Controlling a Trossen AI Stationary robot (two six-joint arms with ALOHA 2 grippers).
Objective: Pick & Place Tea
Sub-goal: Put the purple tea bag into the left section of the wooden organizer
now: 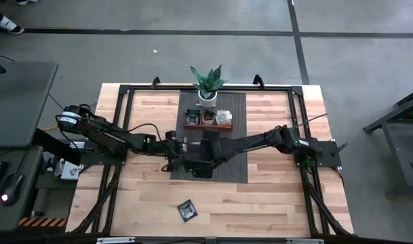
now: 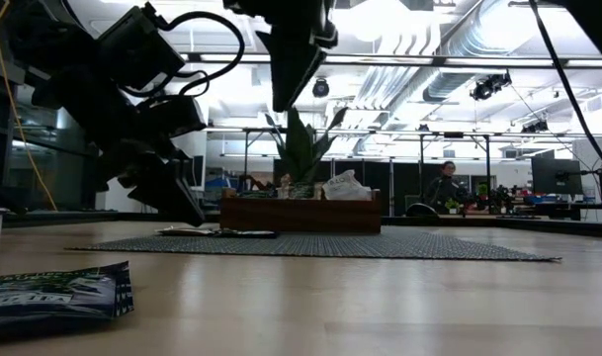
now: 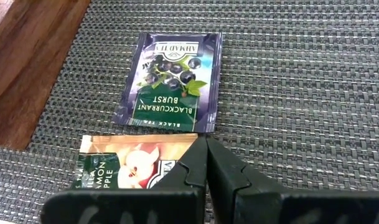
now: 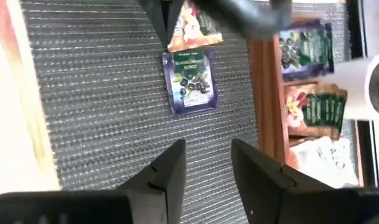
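Tea packets lie on the grey woven mat [image 1: 226,169] in the middle of the desk [image 1: 274,203]. A purple blackcurrant packet [image 3: 170,81] lies flat just beyond an apple-cinnamon packet [image 3: 130,165], with only a thin strip of mat between them. The left claw [image 3: 206,163] has its fingers closed together, tips down at the apple-cinnamon packet's corner; whether they pinch that corner or only press on it cannot be told. The blackcurrant packet's long axis runs roughly in line with the left claw's reach.

The right claw [image 4: 208,168] hangs higher over the mat with its fingers spread, holding nothing.

The left arm looks better placed for these two packets. The wooden tray [image 1: 207,122] sits at the mat's far edge in front of a potted plant [image 1: 207,85] and already holds several packets. One dark packet [image 1: 187,211] lies apart, on the bare desk near the front edge.
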